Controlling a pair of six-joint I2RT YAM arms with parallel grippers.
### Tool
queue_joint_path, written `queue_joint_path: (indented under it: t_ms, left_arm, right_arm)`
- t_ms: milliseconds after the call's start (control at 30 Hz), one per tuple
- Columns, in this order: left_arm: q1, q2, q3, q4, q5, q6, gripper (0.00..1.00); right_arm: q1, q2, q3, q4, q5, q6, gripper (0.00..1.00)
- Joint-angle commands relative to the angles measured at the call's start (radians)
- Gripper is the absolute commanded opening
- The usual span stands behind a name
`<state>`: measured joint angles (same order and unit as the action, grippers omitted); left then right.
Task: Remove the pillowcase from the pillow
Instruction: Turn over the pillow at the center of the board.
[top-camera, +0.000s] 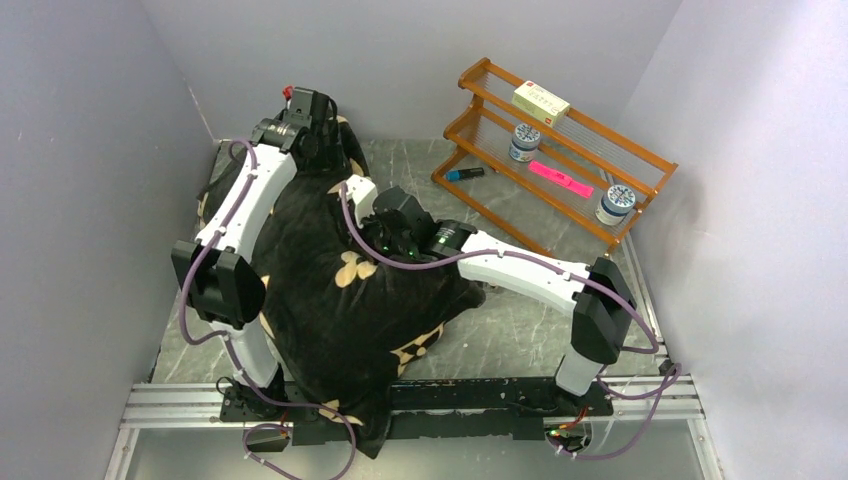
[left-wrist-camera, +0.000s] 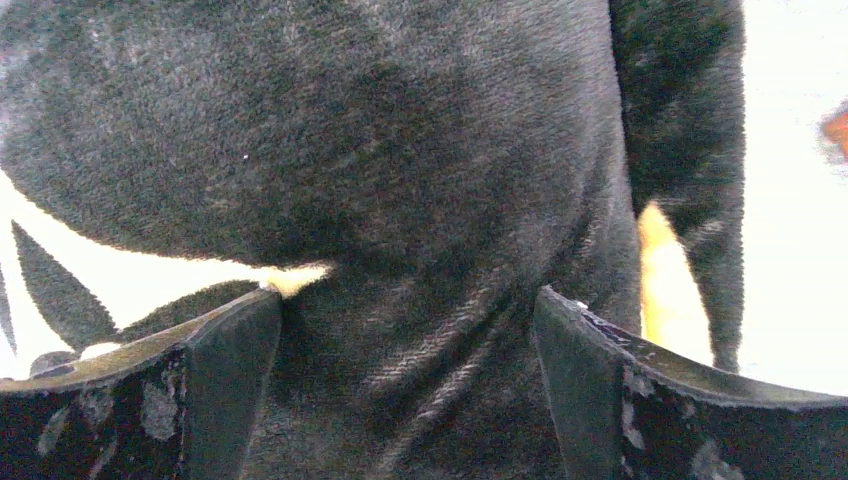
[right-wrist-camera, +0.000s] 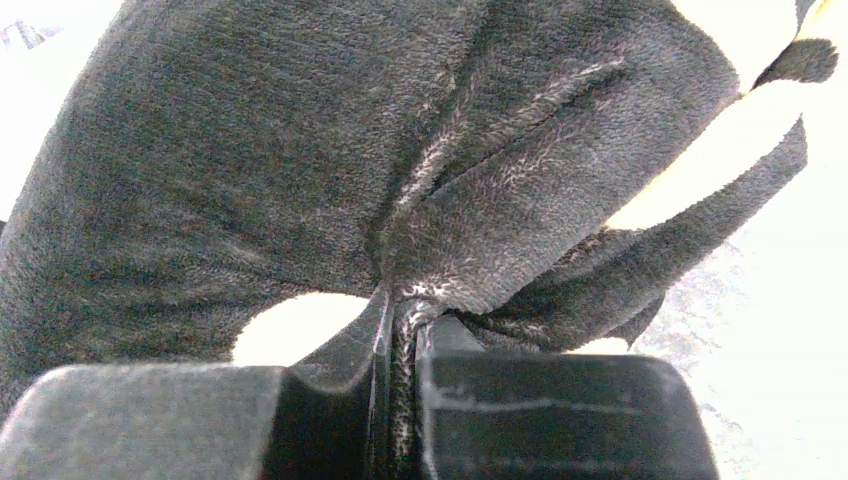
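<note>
Two grippers – right gripper (right-wrist-camera: 400, 335) pinching a pillowcase (right-wrist-camera: 300, 180) fold, left gripper (left-wrist-camera: 408, 305) spread wide over it

- Left arm (top-camera: 245, 200): white moulded links; black boxy joint housing far behind the gripper; small red part beside the wrist.
- Right arm (top-camera: 520, 265): matching white shell; black housings; green lights just behind the gripper.
- Cables (top-camera: 183, 300): lilac, one along each arm, clipped on, looping free at the end farthest from the gripper.
- Left gripper (left-wrist-camera: 410, 310): black wedge fingers (left-wrist-camera: 120, 400), grey scuff patches.
- Right gripper (right-wrist-camera: 400, 330): black blocky fingers (right-wrist-camera: 560, 400), thin pale line across one.
</note>
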<state>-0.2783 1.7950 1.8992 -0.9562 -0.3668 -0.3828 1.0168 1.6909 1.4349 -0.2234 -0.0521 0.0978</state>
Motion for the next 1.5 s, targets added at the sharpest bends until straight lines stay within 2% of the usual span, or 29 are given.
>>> queue_joint_path:
  t_ms: [0,100,167,233,267,333,367,567,733,933,1100,1300,1467]
  left_arm:
    - [0.003,0.054,-0.039,0.030,-0.023,0.014,1.00]
    - [0.006,0.095,-0.040,0.021,-0.018,0.032,0.97]
    - [0.009,0.101,-0.048,0.039,0.019,0.052,0.76]
    - [0.023,0.084,-0.072,0.081,0.093,0.068,0.45]
    - [0.034,0.060,-0.088,0.107,0.132,0.068,0.33]
    - [0.063,0.026,-0.114,0.153,0.225,0.060,0.12]
    - [0.078,0.011,-0.118,0.166,0.263,0.054,0.06]
    - [0.096,-0.051,-0.012,0.216,0.438,0.042,0.05]
    - [0.108,-0.081,0.105,0.282,0.578,-0.013,0.05]
    - [0.144,-0.123,0.118,0.492,0.744,-0.148,0.05]
    - [0.167,-0.076,0.183,0.620,0.908,-0.283,0.05]
    - [0.174,-0.059,0.144,0.830,1.026,-0.417,0.05]
    - [0.177,-0.087,0.056,0.847,1.000,-0.362,0.05]
  right_arm:
    - [0.106,0.033,0.007,0.008,-0.145,0.011,0.00]
    - [0.115,0.036,0.004,0.014,-0.147,-0.002,0.00]
    - [0.116,0.034,0.000,0.022,-0.143,-0.006,0.00]
    - [0.116,0.029,-0.002,0.020,-0.127,-0.015,0.00]
    - [0.116,0.024,-0.004,0.017,-0.119,-0.020,0.00]
    - [0.115,0.011,-0.009,0.018,-0.105,-0.033,0.00]
    - [0.115,0.000,-0.011,0.017,-0.089,-0.041,0.00]
    - [0.098,-0.047,0.006,-0.003,0.009,-0.090,0.00]
    - [0.029,-0.108,0.014,-0.001,0.050,-0.103,0.00]
    - [-0.111,-0.190,0.070,-0.031,0.040,-0.130,0.00]
    - [-0.202,-0.240,0.132,-0.056,0.051,-0.163,0.00]
    - [-0.266,-0.260,0.222,-0.077,0.100,-0.221,0.00]
    - [-0.274,-0.263,0.275,-0.108,0.068,-0.246,0.00]
